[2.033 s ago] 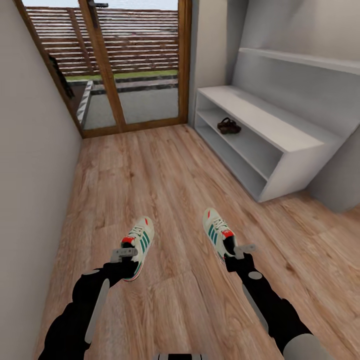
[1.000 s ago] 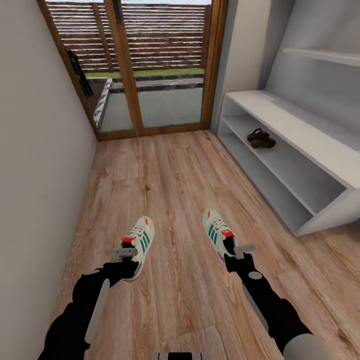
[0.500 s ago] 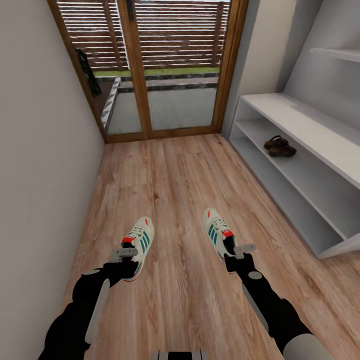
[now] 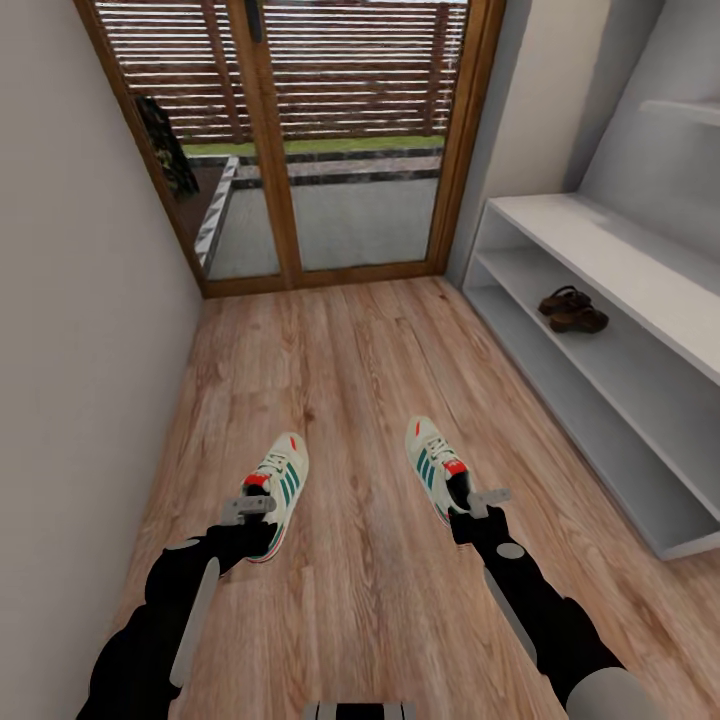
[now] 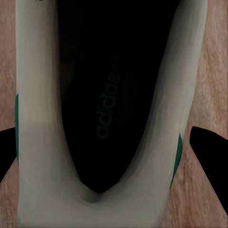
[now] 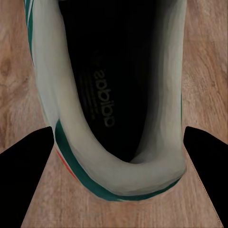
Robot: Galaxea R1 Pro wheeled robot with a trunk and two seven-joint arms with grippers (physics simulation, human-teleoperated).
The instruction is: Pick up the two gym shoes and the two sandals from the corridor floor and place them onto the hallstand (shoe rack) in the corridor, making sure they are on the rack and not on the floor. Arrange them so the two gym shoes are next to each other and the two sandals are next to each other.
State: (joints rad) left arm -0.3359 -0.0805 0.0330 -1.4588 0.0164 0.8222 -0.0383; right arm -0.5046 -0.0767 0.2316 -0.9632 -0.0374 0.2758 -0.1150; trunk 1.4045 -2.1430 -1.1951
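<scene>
Each arm carries one white gym shoe with teal stripes over the corridor floor [image 4: 340,360]. My left gripper [image 4: 250,508] is shut on the heel of the left gym shoe [image 4: 280,482]; its cream collar [image 5: 38,118] sits between the dark fingers [image 5: 209,156]. My right gripper [image 4: 476,500] is shut on the heel of the right gym shoe [image 4: 432,462], whose collar [image 6: 152,171] lies between the fingers [image 6: 28,166]. Both brown sandals [image 4: 572,308] lie side by side on the middle tier of the white hallstand [image 4: 600,240] at the right.
A wood-framed glass door [image 4: 340,140] closes the corridor's far end, with a slatted fence behind it. A plain wall [image 4: 70,330] runs along the left side. A floating shelf [image 4: 690,110] hangs above the hallstand.
The whole view has shifted: the hallstand and sandals now sit further right and nearer, and the door looks closer. Both shoes stay held in the same place in front of me.
</scene>
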